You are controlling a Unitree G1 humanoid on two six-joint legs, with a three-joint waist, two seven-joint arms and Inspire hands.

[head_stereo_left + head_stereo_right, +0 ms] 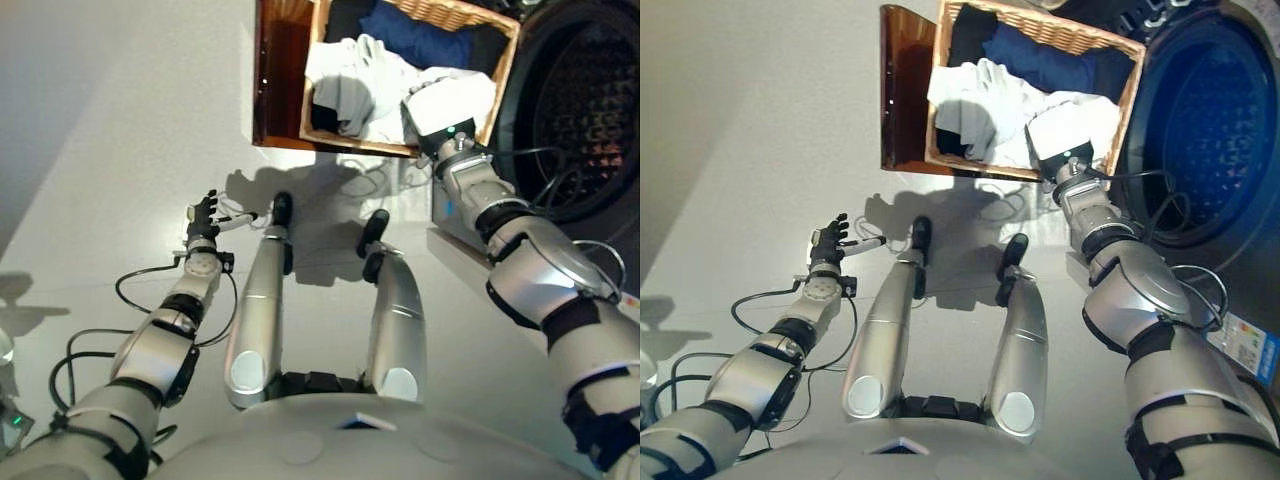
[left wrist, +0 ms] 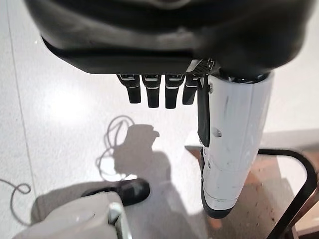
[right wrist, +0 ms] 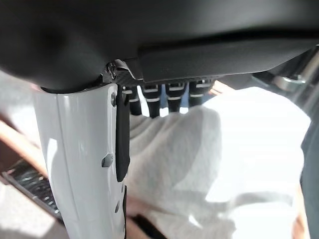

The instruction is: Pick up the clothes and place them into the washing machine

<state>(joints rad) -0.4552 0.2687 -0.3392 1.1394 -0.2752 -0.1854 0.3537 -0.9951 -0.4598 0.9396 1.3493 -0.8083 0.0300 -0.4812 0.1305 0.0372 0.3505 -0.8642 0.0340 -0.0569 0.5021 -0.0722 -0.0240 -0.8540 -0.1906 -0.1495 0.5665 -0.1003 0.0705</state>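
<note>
A wicker basket (image 1: 308,92) stands on a dark wooden stand (image 1: 280,80) ahead of me, filled with white clothes (image 1: 350,75) and a dark blue garment (image 1: 425,40). To its right the washing machine's round drum (image 1: 1215,120) stands open. My right hand (image 3: 149,30) reaches over the basket's near right corner; its fingers (image 3: 169,97) lie straight just above a white cloth (image 3: 199,159), holding nothing. In the eye views that hand is seen from above. My left hand (image 1: 203,213) hangs open over the floor at the left, away from the basket.
Pale floor spreads to the left of the stand. The washing machine's front edge (image 1: 455,240) runs close under my right forearm. The basket's wicker rim (image 1: 1060,25) rises at the far side.
</note>
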